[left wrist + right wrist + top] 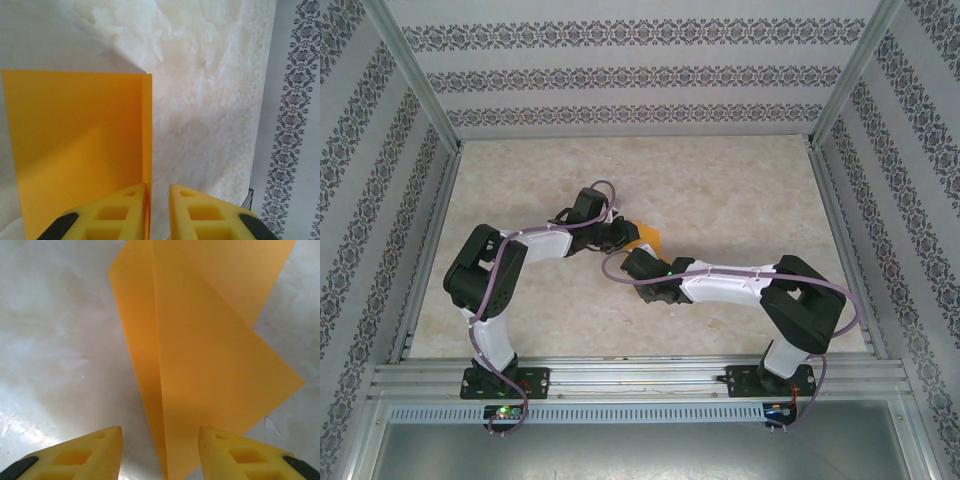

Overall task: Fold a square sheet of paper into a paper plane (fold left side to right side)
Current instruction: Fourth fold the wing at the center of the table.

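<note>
Orange square sheet of paper [646, 238] sits mid-table between both arms; its crease runs lengthwise into the right gripper [160, 430], jaws wide. Left gripper [159, 186] is narrow around the folded edge, can't tell if pinching

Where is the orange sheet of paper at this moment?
In the top view the orange sheet lies near the middle of the table, between the two arms' tips: just right of the left gripper and just beyond the right gripper.

pale marbled tabletop [720, 190], floral-striped wall panels [620, 75], aluminium frame rails [640, 375] along the near edge
</note>
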Controlling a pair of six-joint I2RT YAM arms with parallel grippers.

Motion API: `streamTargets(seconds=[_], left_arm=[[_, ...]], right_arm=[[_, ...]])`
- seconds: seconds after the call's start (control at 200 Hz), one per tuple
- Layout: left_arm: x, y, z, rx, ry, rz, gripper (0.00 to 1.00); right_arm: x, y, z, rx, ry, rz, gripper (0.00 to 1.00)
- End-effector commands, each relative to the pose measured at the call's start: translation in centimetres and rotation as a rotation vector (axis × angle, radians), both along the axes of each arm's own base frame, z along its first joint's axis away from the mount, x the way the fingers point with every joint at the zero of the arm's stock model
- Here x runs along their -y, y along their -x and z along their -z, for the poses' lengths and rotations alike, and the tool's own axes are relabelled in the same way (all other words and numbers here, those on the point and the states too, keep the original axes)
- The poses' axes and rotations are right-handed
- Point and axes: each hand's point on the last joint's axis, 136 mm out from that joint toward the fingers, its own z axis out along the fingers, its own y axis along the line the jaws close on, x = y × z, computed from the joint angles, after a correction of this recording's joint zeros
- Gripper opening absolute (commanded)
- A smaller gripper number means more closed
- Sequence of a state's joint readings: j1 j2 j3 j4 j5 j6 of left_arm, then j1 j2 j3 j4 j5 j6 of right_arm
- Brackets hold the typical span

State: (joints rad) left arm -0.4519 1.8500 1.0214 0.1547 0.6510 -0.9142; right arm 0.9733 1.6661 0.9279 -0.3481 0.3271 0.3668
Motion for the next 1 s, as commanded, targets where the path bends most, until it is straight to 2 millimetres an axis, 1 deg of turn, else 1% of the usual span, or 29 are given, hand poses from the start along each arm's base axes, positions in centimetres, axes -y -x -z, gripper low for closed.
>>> streamTargets(seconds=[0.0,0.23,0.34,0.57,0.809,0.994], left_arm=[[0.7,0.0,-1.9,0.025,0.011,0.01,0.19],[0.8,-0.1,-2.0,0.024,0.008,0.012,0.19],[0.8,0.0,-2.0,0.023,0.005,0.013,0.19],[0.7,0.0,-1.8,0.021,0.0,0.01,0.19],[0.6,0.2,-1.5,0.016,-0.006,0.008,0.19],[0.4,0.0,-1.2,0.016,-0.016,-0.004,0.19]], right_arm=[[0.0,-1.1,-0.5,0.06,0.039,0.014,0.44],[-0.1,-1.8,-0.1,0.083,0.065,0.024,0.44],[-0.2,-1.9,0.2,0.078,0.078,0.019,0.43],[0.0,-1.9,0.2,0.081,0.079,0.028,0.39],[0.3,-1.7,0.6,0.072,0.092,0.036,0.31],[0.8,-1.5,1.1,0.063,0.111,0.047,0.17]])
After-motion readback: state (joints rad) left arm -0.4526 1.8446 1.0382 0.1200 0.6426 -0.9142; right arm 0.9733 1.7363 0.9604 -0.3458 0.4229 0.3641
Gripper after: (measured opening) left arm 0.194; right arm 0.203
